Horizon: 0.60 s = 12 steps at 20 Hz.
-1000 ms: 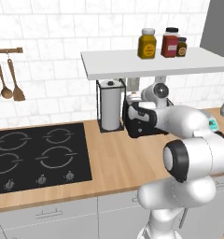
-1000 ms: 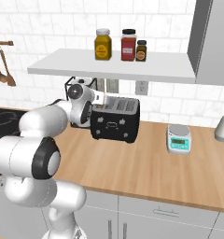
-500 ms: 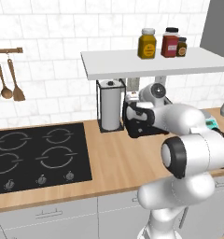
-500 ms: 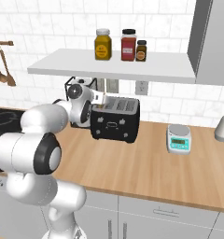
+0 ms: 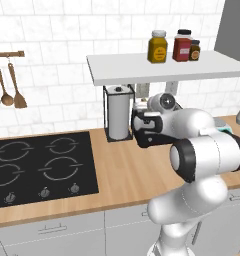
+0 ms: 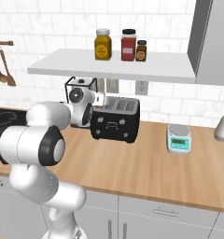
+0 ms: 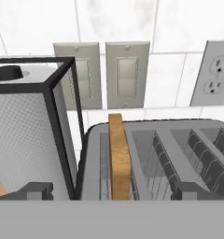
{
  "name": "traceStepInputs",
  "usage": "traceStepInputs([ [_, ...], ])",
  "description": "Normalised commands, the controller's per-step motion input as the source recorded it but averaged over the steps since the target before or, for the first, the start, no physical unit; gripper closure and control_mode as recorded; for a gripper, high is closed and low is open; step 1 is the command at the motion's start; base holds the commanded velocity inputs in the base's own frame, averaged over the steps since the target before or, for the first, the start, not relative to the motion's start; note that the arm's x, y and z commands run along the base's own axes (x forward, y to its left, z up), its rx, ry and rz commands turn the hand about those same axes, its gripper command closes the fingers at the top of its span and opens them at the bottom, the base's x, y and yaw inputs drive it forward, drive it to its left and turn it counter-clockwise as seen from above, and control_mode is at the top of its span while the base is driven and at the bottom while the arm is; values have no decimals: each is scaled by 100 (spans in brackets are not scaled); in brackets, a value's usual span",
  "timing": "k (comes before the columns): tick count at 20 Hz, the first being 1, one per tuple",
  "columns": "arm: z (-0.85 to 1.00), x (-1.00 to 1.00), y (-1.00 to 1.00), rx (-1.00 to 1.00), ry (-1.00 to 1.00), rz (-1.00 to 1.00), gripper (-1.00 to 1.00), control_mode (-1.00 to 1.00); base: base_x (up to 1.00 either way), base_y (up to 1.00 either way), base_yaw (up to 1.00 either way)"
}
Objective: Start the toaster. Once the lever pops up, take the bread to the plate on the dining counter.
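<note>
Robot hand poised over toaster, bread upright in the end slot

The gripper (image 7: pixel 109 191), jaws spread wide and empty, hangs above the toaster (image 6: pixel 115 120) beside the paper-towel roll (image 5: pixel 117 119). The bread (image 7: pixel 118 154) looks light, stiff and crumbly; its raised top edge seems the best hold. The toaster's levers show on its front; the plate lies out of frame.

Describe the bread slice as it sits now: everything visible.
The bread is a golden tan slice, seen edge-on in the hand view. It stands upright in the leftmost slot of the toaster, its upper part rising above the silver-rimmed slot, its lower part hidden inside. Only the toaster touches it. The open gripper hangs just above, fingertips to either side, not touching. The paper-towel roll stands in its black wire holder beside the toaster.
</note>
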Motion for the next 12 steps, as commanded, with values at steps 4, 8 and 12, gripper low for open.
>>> traceStepInputs([
  [4, -14, 5, 0, 0, 0, 0, -100, -100, 0, 0, 0],
  [8, -2, 10, 0, 0, 0, 0, -100, -100, 0, 0, 0],
  [12, -2, 11, -3, 0, 0, 0, -100, -100, 0, 0, 0],
])
